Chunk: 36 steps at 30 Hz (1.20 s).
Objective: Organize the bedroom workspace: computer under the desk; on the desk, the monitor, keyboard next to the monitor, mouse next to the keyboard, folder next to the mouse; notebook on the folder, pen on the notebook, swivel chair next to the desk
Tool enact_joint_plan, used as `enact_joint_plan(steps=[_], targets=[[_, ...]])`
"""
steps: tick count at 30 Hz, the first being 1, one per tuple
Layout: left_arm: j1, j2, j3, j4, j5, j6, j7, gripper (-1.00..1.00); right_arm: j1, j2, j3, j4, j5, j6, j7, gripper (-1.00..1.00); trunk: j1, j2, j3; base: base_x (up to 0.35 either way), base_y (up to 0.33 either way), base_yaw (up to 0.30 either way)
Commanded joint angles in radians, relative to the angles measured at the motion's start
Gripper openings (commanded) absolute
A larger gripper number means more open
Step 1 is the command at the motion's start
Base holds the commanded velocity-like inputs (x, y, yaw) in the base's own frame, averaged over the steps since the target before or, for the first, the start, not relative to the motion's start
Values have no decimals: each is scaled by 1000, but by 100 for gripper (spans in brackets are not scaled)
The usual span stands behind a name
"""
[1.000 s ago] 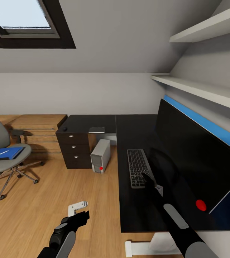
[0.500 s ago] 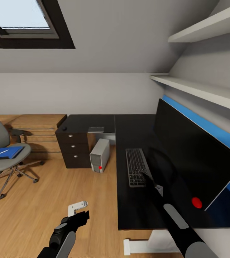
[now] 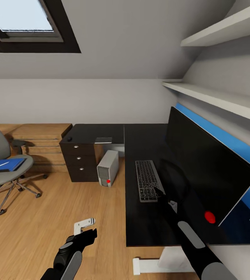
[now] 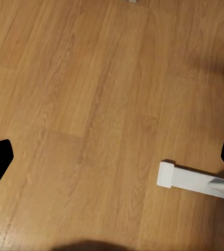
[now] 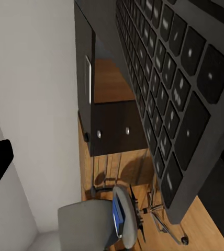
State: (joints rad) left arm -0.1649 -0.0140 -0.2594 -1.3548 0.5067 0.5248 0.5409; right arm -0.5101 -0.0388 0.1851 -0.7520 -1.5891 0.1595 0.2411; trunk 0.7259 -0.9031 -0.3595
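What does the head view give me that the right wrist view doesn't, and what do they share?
Head view alone: the monitor, the computer on the floor by the drawer block, the mouse on the desk's far end, and the right gripper at the keyboard's near corner. Right wrist view alone: a close look at the key caps. Both: the keyboard, desk, swivel chair and blue folder.

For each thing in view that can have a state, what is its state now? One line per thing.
monitor: upright on the desk.
keyboard: flat on the desk, beside the monitor.
computer: on the floor by the drawer block.
folder: on the swivel chair seat.
drawers: closed.
left pincer: open, over the floor.
right pincer: at the keyboard's near corner, cannot tell.
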Motion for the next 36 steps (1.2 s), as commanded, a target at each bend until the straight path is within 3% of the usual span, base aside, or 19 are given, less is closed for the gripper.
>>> enact_joint_plan(steps=[1,14,36], targets=[[-1,0,-1,-1,10,1,10,100,-1,-1,4,0,-10,1,3,100,0,-1,-1,-101,-1,0],[-1,0,-1,0,12,1,10,100,-1,-1,4,1,-7,-2,-7,100,0,-1,-1,-209,0,0],[-1,0,-1,0,12,2,10,100,-1,-1,4,2,-8,-3,-187,100,0,-1,-1,-47,0,0]])
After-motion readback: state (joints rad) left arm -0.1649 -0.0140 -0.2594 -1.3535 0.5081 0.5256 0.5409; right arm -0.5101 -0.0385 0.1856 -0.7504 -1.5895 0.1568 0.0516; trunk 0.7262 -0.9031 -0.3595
